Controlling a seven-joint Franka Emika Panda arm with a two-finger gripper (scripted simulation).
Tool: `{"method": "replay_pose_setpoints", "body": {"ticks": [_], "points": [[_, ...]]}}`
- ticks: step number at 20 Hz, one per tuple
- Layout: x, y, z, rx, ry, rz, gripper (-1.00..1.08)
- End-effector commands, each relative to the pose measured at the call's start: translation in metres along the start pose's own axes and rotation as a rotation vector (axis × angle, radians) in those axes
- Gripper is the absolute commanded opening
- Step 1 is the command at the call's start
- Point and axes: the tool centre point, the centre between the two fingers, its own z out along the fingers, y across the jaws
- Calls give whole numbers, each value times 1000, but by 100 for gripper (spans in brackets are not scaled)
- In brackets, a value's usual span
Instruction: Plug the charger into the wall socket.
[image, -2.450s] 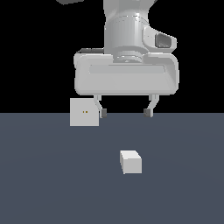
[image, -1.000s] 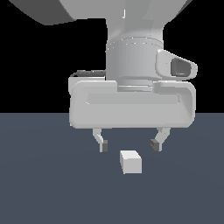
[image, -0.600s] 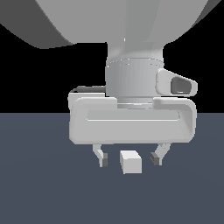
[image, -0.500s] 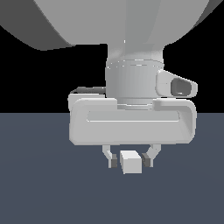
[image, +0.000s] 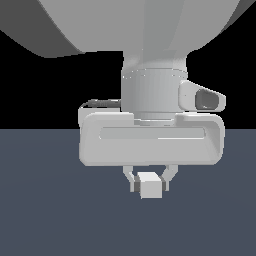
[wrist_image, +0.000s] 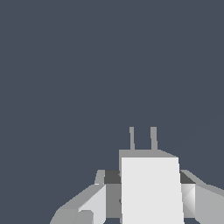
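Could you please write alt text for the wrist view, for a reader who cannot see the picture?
The gripper is closed on the charger, an off-white block held between the two fingers. Two thin prongs stick out of the block's far side. Behind them is only a plain dark blue-grey surface; the wall socket is not visible.

I see the charger sitting between the gripper fingers, directly under the arm's wrist, low over the floor. In my wrist view, its two prongs point away from the camera.
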Motion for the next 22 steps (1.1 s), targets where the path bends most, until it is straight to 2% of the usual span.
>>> {"method": "replay_pose_setpoints", "body": {"ticks": [1,10,22], "points": [[0,0,0,0,0,0,-100],[25,-19,-12,2,0,-14,-100],[104,-81,-50,9,0,-60,-100]]}}
